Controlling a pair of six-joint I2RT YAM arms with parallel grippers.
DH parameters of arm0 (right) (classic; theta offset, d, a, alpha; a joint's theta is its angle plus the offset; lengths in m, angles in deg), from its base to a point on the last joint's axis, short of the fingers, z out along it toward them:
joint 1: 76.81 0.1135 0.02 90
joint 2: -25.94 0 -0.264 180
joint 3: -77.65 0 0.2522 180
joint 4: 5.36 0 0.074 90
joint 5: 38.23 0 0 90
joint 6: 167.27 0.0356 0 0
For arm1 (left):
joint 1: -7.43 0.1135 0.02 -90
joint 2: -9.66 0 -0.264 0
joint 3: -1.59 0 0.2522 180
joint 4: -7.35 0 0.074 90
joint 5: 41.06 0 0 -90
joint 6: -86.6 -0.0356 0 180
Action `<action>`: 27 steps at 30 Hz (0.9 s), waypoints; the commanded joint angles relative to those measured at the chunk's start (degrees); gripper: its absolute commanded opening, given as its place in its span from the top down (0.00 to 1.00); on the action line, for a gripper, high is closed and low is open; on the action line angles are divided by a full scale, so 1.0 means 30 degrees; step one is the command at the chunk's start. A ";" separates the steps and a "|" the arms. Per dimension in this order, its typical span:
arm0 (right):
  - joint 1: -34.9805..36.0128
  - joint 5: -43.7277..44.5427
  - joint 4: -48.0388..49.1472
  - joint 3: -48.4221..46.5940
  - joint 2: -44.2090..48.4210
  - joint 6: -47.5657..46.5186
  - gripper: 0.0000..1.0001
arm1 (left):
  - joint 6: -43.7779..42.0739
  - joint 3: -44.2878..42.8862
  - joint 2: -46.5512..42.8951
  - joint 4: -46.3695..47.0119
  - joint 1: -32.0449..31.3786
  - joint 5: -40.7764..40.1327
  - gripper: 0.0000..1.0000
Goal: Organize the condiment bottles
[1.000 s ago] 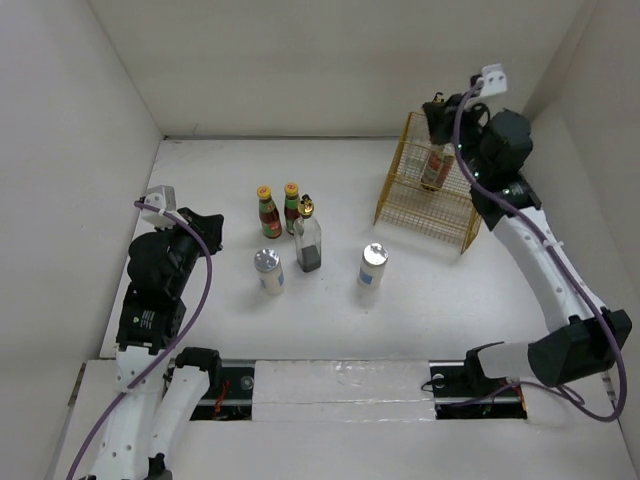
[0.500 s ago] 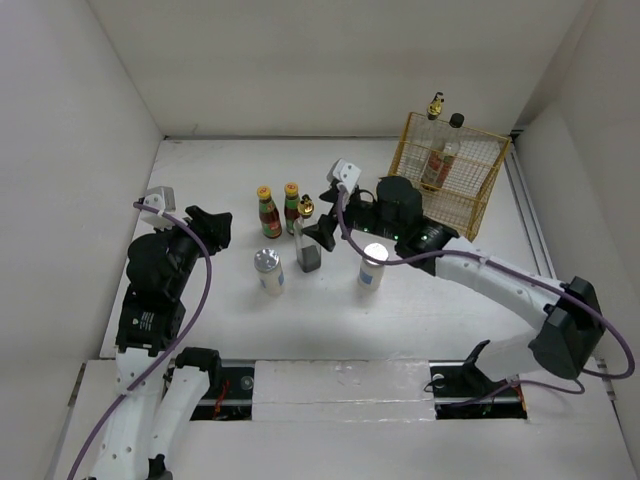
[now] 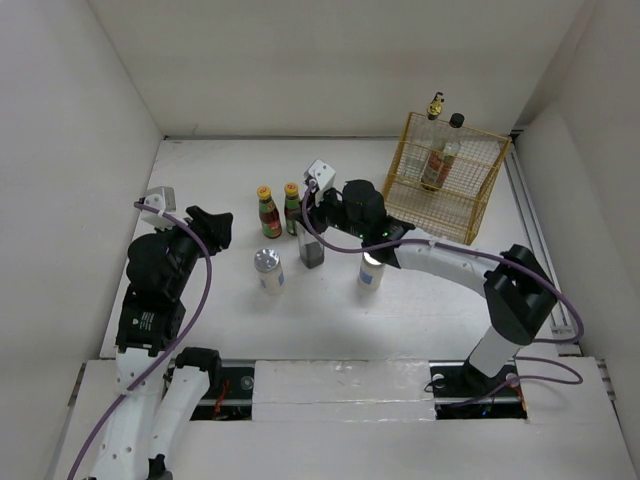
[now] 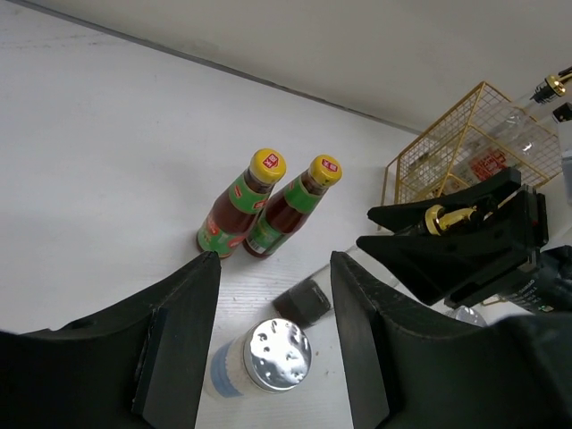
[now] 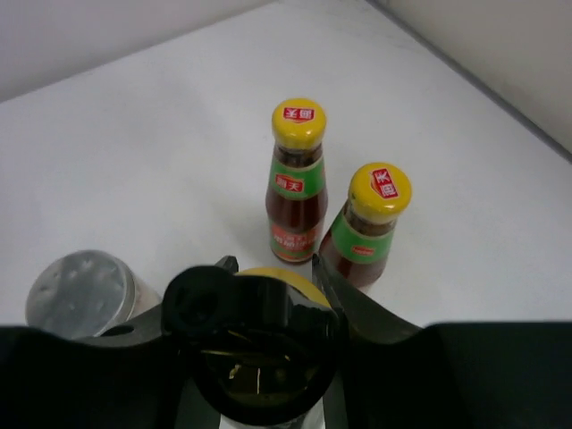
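Near the table's middle, two red-sauce bottles (image 3: pixel 267 212) (image 3: pixel 291 206) with yellow caps stand side by side. Right of them stands a tall clear gold-topped bottle (image 3: pixel 311 250), upright on the table, with my right gripper (image 3: pixel 308 208) shut on its top. The right wrist view shows that top (image 5: pixel 259 357) filling the gap between the fingers. One white silver-lidded shaker (image 3: pixel 268 270) stands in front, another (image 3: pixel 372 268) to the right. My left gripper (image 3: pixel 207 226) is open. In its wrist view the left shaker (image 4: pixel 259 357) sits below the gap between the fingers (image 4: pixel 179 340).
A yellow wire basket (image 3: pixel 470 215) stands at the back right by the wall. It holds a clear bottle (image 3: pixel 437 165), and a gold top (image 3: pixel 436 100) and a black cap (image 3: pixel 456 120) rise above its rim. White walls close in on three sides.
My right arm swung from the basket to the middle of the table, and its gripper closed round the gold-topped bottle's top. The left gripper opened and stayed in place.
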 commanded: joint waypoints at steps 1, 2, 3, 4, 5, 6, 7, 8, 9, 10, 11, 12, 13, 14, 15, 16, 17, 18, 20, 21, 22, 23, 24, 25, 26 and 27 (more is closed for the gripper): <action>0.0116 0.0910 0.3513 -0.0346 0.0216 0.0999 0.64 | -0.0073 0.0002 -0.0318 0.0668 0.0108 0.0337 0.52; 0.0116 0.1113 0.3689 -0.0343 0.0216 0.1173 0.71 | -0.0073 0.0002 -0.0320 0.0668 0.0108 0.0337 0.52; 0.0319 0.1289 0.3691 -0.0140 0.0506 0.1175 0.82 | -0.0073 0.0002 -0.0320 0.0668 0.0108 0.0337 0.52; 0.0321 0.1290 0.3691 0.0094 0.0508 0.1175 0.87 | -0.0073 0.0002 -0.0146 0.0668 0.0108 0.0337 0.52; 0.0321 0.1290 0.3691 0.0097 0.0799 0.1175 0.91 | -0.0073 0.0002 -0.0144 0.0668 0.0108 0.0511 0.52; 0.0321 0.1522 0.3517 0.0097 0.1353 0.1175 0.96 | -0.0073 0.0002 -0.0144 0.0668 0.0108 0.0513 0.52; 0.0553 0.1786 0.3341 0.0097 0.1706 0.1175 0.98 | -0.0073 0.0176 -0.0318 0.0668 0.0108 0.0513 0.52; 0.0555 0.2340 0.2933 0.0097 0.2145 0.1175 1.00 | -0.0073 0.0178 -0.0320 0.0668 0.0108 0.0513 0.52; 0.0555 0.2345 0.2755 0.0097 0.2526 0.1175 1.00 | -0.0073 0.0178 -0.0320 0.0668 0.0108 0.0513 0.52; 0.0555 0.2345 0.2521 -0.0396 0.3284 0.1175 1.00 | -0.0073 0.0178 -0.0320 0.0668 0.0108 0.0513 0.52; 0.0555 0.2345 0.2113 -0.0807 0.3582 0.1175 1.00 | -0.0073 0.0178 -0.0320 0.0668 0.0108 0.0513 0.52; 0.0555 0.2345 0.0978 -0.1363 0.3875 0.1175 1.00 | -0.0073 0.0178 -0.0320 0.0668 0.0108 0.0513 0.52; 0.0352 0.2577 0.0473 -0.2354 0.4487 0.0972 1.00 | -0.0073 0.0178 -0.0320 0.0668 0.0108 0.0513 0.52; 0.0350 0.2754 0.0120 -0.2712 0.4812 0.0970 1.00 | -0.0073 0.0178 -0.0320 0.0668 0.0108 0.0513 0.52; 0.0089 0.3016 -0.0116 -0.2948 0.5192 0.0970 1.00 | -0.0073 0.0178 -0.0320 0.0668 0.0108 0.0513 0.52; -0.0088 0.3193 -0.0408 -0.3124 0.5602 0.0970 1.00 | -0.0073 0.0178 -0.0320 0.0668 0.0108 0.0513 0.52; -0.0263 0.3427 -0.0614 -0.3387 0.6418 0.0970 1.00 | -0.0073 0.0178 -0.0320 0.0668 0.0108 0.0513 0.52; -0.0468 0.4096 -0.0848 -0.3390 0.6861 0.0767 1.00 | -0.0073 0.0178 -0.0320 0.0668 0.0108 0.0513 0.52; -0.1404 0.5036 -0.1989 -0.3564 0.8146 0.0764 1.00 | -0.0073 0.0178 -0.0320 0.0668 0.0108 0.0513 0.51; -0.1872 0.5591 -0.2283 -0.3566 0.8590 0.0764 1.00 | -0.0073 0.0178 -0.0146 0.0668 0.0108 0.0339 0.51; -0.3037 0.5597 -0.2837 -0.3566 0.8971 0.0764 1.00 | -0.0073 0.0178 -0.0144 0.0668 0.0108 0.0337 0.51; -0.3715 0.5597 -0.3132 -0.3566 0.9323 0.0764 1.00 | -0.0073 0.0178 -0.0144 0.0668 0.0108 0.0337 0.51; -0.4331 0.5829 -0.3367 -0.3566 0.9849 0.0764 1.00 | -0.0073 0.0178 -0.0347 0.0668 0.0108 0.0337 0.51; -0.4917 0.6092 -0.3602 -0.3566 1.0057 0.0764 1.00 | -0.0073 0.0178 -0.0349 0.0668 0.0108 0.0337 0.51; -0.6228 0.6095 -0.4155 -0.3566 1.0059 0.0764 1.00 | -0.0073 0.0178 -0.0349 0.0668 0.0108 0.0337 0.50; -0.6938 0.6269 -0.4422 -0.4204 1.0059 0.0764 1.00 | -0.0073 0.0178 -0.0117 0.0668 0.0108 0.0337 0.50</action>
